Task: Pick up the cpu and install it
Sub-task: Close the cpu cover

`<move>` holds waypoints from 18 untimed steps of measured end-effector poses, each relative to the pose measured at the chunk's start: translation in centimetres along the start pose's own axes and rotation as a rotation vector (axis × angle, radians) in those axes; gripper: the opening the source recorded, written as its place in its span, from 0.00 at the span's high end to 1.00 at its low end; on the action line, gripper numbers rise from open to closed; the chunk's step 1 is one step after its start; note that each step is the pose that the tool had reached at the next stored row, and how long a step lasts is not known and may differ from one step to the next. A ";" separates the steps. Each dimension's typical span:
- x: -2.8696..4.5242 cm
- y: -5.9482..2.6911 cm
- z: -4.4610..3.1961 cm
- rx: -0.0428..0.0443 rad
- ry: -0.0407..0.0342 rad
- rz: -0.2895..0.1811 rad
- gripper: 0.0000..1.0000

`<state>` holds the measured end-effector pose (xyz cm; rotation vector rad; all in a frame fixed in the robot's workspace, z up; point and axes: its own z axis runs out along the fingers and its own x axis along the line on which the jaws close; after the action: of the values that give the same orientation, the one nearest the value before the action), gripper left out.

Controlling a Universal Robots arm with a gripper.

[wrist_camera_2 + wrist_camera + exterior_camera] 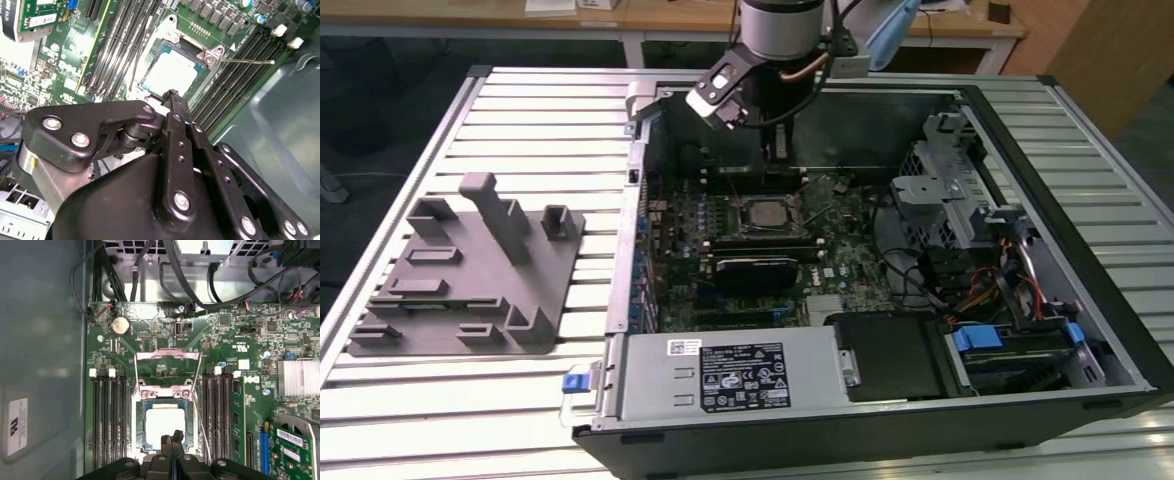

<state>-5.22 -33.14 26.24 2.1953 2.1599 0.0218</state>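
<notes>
Here, hand (175, 436) near socketed cpu (162, 422); slatted metal table (520, 110), wooden desk (667, 18) behind

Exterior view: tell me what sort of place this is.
Probably a robotics lab or workshop: an open computer case lies on a slatted metal table, a gray holder block sits beside it, and wooden desks stand behind.

Arm (781, 30): upper part cut off by the exterior view's top edge | cpu (162, 422): one edge hidden under the gripper (174, 436) in both wrist views | computer case (854, 445): front lower edge cut off by the exterior view's bottom edge
</notes>
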 end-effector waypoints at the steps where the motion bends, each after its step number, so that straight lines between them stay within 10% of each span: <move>1: 0.00 0.01 -0.13 0.0000 0.0001 0.000 0.89; 18: -0.01 0.75 -0.58 0.0000 0.0001 0.000 0.89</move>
<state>-4.51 -33.14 26.87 2.1954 2.1598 0.0219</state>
